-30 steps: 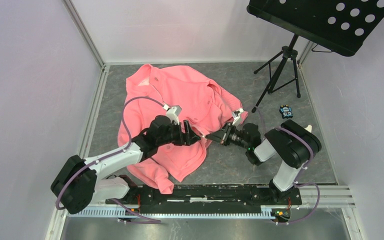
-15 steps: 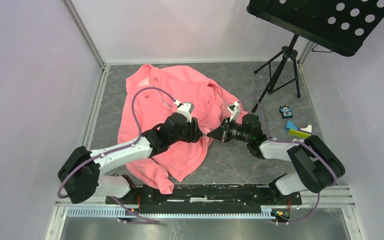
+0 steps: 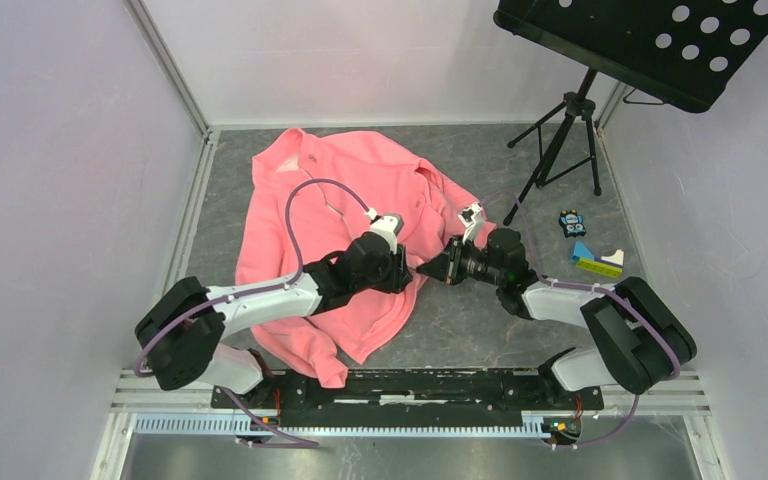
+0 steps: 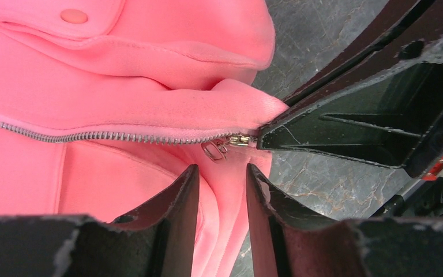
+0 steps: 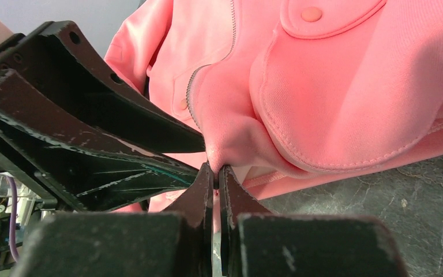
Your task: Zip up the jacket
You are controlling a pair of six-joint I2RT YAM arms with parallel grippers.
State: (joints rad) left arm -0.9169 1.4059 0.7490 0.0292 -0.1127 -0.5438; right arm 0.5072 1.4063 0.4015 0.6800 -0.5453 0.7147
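The coral-pink jacket [image 3: 340, 195] lies spread on the grey floor. My right gripper [image 5: 214, 170] is shut on the jacket's bottom hem, right at the lower end of the pale zipper [image 4: 92, 136], and lifts the fabric into a small peak. In the left wrist view the right gripper's fingers [image 4: 346, 130] meet the hem beside the metal zipper slider and pull tab [image 4: 222, 148]. My left gripper [image 4: 220, 173] is open, its fingertips just short of the pull tab, with pink fabric below the gap. In the top view the left gripper [image 3: 407, 272] and the right gripper [image 3: 428, 270] almost touch.
A black music stand on a tripod [image 3: 560, 140] stands at the back right. A small dark toy [image 3: 572, 222] and a blue and yellow box [image 3: 597, 260] lie on the floor behind the right forearm. White walls close in the floor on three sides.
My left gripper has moved right along the jacket's front up to the right gripper. The right gripper has barely moved, still holding the hem.
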